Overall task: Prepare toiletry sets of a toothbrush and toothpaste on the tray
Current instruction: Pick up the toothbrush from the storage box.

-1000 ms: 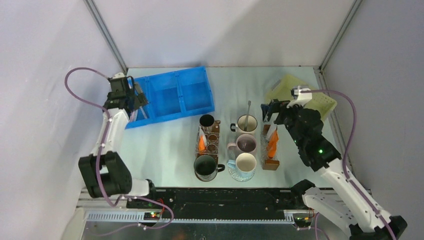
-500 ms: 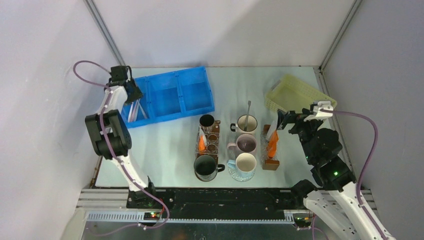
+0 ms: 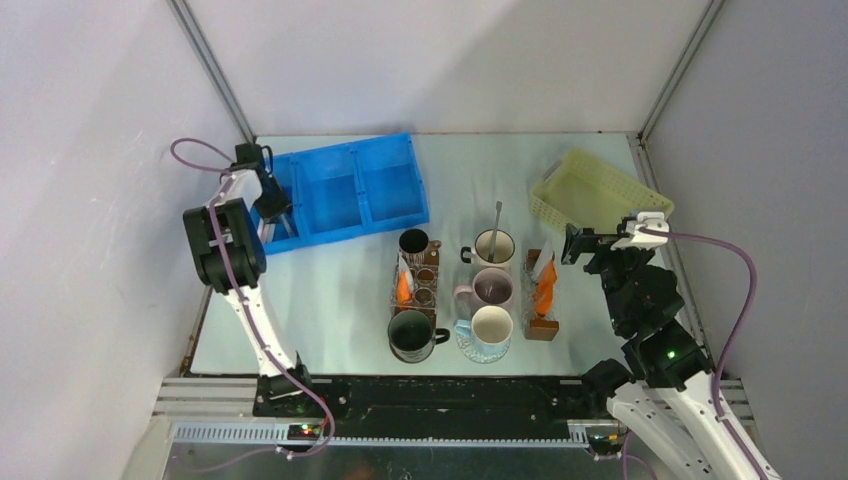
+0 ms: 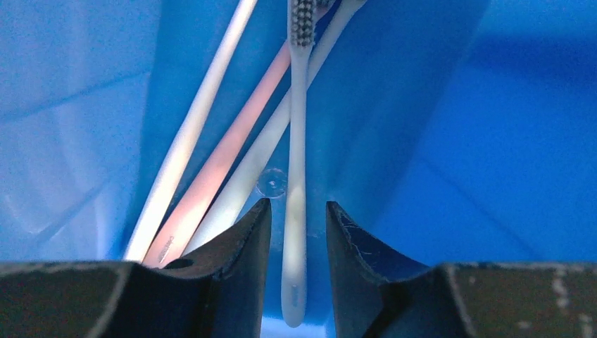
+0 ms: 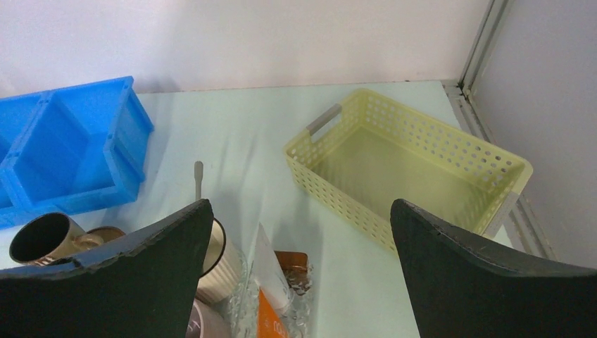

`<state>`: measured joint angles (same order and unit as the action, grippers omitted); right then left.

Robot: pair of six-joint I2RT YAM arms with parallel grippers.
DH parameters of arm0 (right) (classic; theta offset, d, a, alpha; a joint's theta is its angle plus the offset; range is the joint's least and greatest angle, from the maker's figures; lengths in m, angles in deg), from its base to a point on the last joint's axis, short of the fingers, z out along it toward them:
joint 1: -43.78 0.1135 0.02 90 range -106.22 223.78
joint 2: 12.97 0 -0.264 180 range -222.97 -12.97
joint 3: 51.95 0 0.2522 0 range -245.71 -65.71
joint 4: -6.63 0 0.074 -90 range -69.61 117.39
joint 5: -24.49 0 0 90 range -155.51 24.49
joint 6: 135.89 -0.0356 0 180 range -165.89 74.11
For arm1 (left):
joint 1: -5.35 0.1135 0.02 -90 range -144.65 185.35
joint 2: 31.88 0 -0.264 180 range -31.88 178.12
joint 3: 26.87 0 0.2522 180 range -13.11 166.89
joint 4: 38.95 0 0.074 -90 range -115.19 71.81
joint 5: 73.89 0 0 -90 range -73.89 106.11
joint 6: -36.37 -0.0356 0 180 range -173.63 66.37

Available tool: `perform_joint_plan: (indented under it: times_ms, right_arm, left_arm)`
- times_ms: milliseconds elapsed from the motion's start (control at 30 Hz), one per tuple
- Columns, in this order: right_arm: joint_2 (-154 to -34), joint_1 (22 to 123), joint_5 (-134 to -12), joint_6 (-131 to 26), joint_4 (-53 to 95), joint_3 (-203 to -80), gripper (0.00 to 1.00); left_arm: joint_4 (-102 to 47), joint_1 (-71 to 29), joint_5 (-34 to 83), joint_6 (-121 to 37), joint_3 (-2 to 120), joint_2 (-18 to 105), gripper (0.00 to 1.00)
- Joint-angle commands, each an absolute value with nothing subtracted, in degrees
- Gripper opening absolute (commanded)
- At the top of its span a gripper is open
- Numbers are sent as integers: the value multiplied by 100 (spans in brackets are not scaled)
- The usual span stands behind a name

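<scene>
While the left arm reaches to the far left corner of the pale green desk [image 3: 330,290], its claw [image 3: 272,200] is down inside the leftmost compartment of the blue plastic three-compartment bin [image 3: 340,148].

- Left wrist view: the claw's fingers [image 4: 246,239] stand close together, one on each side of the handle of a pale grey toothbrush with dark bristles [image 4: 296,232]. A sliver of blue shows on each side of the handle, so there is no pinch on it yet.
- Three more brushes lie slanted just left of it: a white one [image 4: 200,120], a pale pink one [image 4: 232,165] and another white one [image 4: 253,165].

Desk centre:
- A clear box [image 3: 425,280] holds an orange toothpaste tube [image 3: 403,288]. A small dark cup [image 3: 413,241] sits behind it and a large dark mug [image 3: 412,333] in front.
- Right of these is a column of three mugs: white [image 3: 494,246], pink [image 3: 492,286], white [image 3: 491,325]. A thin grey-handled spoon [image 3: 496,222] leans in the farthest one.
- A second clear box [image 3: 541,325] holds orange tubes [image 3: 546,290].

Right side:
- The right claw [image 5: 301,204] is spread wide and holds nothing. It hangs above the desk just right of the second clear box.
- A pale yellow perforated plastic basket [image 5: 331,165] sits at the far right corner.
</scene>
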<state>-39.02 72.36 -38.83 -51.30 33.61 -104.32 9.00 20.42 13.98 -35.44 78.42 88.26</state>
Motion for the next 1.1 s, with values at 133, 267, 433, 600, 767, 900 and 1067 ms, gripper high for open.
perform_joint_plan:
  times_ms: [133, 267, 433, 600, 767, 900, 1067]
  right_arm:
    - [-3667, 7216, -3609, -5001, 3198, -10314, 99]
    - [-3570, 7216, -3563, -4988, 3182, -10276, 99]
    - [-3502, 7217, -3568, -4995, 3180, -10262, 99]
    - [-3389, 7216, -3596, -5011, 3194, -10262, 100]
    - [-3290, 7224, -3655, -5025, 3192, -10262, 100]
    - [-3213, 7232, -3716, -5055, 3183, -10260, 99]
    - [-3085, 7242, -3777, -5061, 3194, -10261, 99]
  left_arm:
    - [1295, 2100, 1797, -3343, 8339, 9176, 39]
    - [1287, 2108, 1968, -3296, 8234, 9246, 27]
    - [1114, 2111, 1966, -3300, 8036, 8969, 11]
    - [1018, 2108, 1824, -3361, 7935, 8435, 0]
    - [739, 2106, 1681, -3406, 7647, 7727, 0]
    - [483, 2088, 1657, -3447, 7355, 7086, 0]
    - [130, 2021, 1682, -3503, 6977, 6198, 0]
